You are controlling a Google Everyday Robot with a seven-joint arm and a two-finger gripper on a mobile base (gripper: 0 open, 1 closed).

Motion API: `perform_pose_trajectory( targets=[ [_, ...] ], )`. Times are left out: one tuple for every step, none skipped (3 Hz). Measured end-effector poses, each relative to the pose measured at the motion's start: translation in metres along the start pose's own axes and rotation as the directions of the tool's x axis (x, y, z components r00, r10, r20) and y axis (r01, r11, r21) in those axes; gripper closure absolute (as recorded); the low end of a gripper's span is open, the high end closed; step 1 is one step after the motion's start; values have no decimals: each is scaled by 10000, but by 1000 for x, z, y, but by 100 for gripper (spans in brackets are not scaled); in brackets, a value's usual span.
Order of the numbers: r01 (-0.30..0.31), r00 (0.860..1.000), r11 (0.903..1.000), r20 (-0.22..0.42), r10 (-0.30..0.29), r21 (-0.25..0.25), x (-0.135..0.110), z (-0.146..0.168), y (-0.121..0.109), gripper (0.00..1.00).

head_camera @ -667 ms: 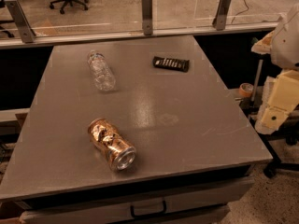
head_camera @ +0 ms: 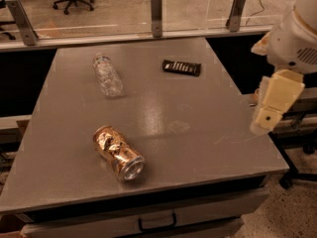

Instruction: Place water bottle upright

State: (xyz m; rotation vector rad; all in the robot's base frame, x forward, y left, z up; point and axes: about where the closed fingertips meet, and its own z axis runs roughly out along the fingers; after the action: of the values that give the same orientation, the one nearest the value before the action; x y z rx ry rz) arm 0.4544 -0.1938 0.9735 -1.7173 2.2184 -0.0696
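The water bottle (head_camera: 107, 75), clear ribbed plastic, lies on its side on the grey table (head_camera: 198, 133) at the back left, with its cap end pointing to the far edge. My gripper (head_camera: 271, 108), a cream-coloured piece at the end of the white arm, hangs at the table's right edge, far to the right of the bottle and touching nothing. Nothing is held in it.
A dented gold-and-silver can (head_camera: 119, 152) lies on its side at the front left. A black-wrapped snack bar lies at the back right. A glass barrier on metal posts (head_camera: 156, 14) runs behind the table. A drawer handle (head_camera: 157, 224) shows below the front edge.
The arm with my gripper has moved a little to the left, over the table's right edge. The bottle, can and snack bar have not moved.
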Motion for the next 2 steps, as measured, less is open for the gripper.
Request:
perform_pose_trajectory(
  targets=[
    [-41,9995,10000,322,44,-83,-51,25,-25,0],
    [-317,9965,9995,772,316,3,-112,50,-59,0]
  ],
)
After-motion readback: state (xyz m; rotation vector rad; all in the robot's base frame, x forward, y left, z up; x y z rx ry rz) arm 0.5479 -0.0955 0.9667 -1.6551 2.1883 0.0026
